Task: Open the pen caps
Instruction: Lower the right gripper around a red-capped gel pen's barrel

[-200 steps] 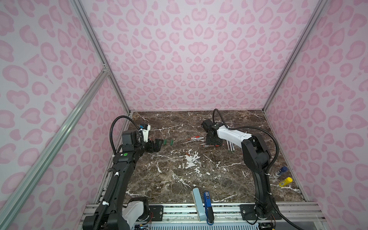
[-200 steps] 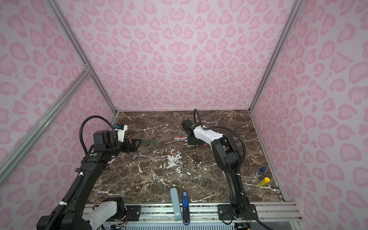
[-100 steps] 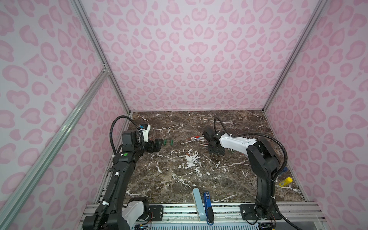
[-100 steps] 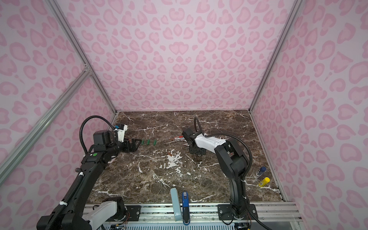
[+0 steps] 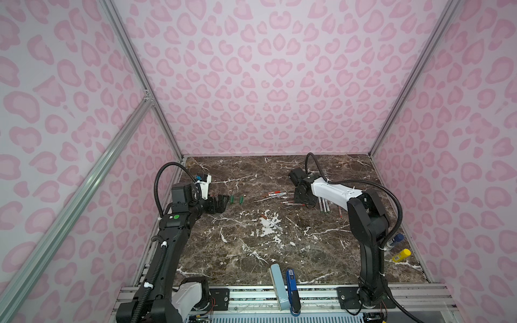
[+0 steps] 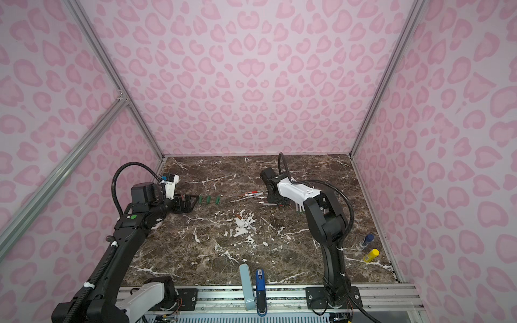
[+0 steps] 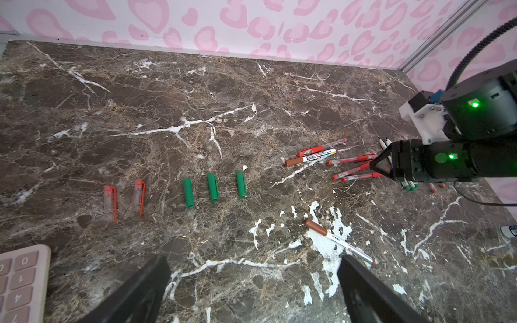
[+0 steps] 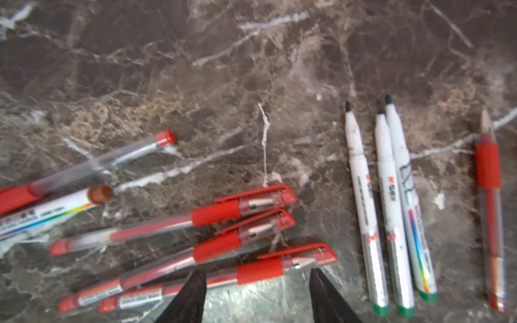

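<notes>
Brown marble table [image 5: 307, 251], three green caps [image 7: 213, 186] in a row, red pens [image 8: 215, 214], white markers [image 8: 390, 212], pink calculator [image 7: 19, 279]

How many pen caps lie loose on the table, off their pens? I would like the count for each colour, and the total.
Loose caps, as the left wrist view shows them, lying in one row:
green caps: 3
red caps, clear with a red clip: 2
Total: 5
</notes>
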`<state>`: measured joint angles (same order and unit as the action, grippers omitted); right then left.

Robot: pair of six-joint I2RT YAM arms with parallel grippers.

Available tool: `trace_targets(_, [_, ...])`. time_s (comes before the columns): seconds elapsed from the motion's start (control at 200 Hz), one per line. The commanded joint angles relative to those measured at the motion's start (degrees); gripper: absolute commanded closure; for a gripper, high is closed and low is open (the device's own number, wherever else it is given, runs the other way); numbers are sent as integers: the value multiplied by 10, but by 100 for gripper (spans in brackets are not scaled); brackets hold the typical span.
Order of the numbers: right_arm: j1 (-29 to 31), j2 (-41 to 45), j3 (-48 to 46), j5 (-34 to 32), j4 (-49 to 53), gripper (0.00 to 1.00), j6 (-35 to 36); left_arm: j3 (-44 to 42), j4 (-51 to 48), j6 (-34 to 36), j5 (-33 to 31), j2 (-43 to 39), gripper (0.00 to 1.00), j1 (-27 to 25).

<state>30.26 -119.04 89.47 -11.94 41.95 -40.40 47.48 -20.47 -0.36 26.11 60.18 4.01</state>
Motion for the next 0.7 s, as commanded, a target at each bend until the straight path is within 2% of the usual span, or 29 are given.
trace_targets(0.0, [-2,-20,17,-5,22,39,11,5,9,3,2,-1,2,0])
trace_targets(0.395, [15,2,-39,3,1,39,-1,3,14,2,4,2,2,-1])
trace_targets(0.695, [48,55,-137,5,-6,41,-20,2,14,2,5,0,2,-1])
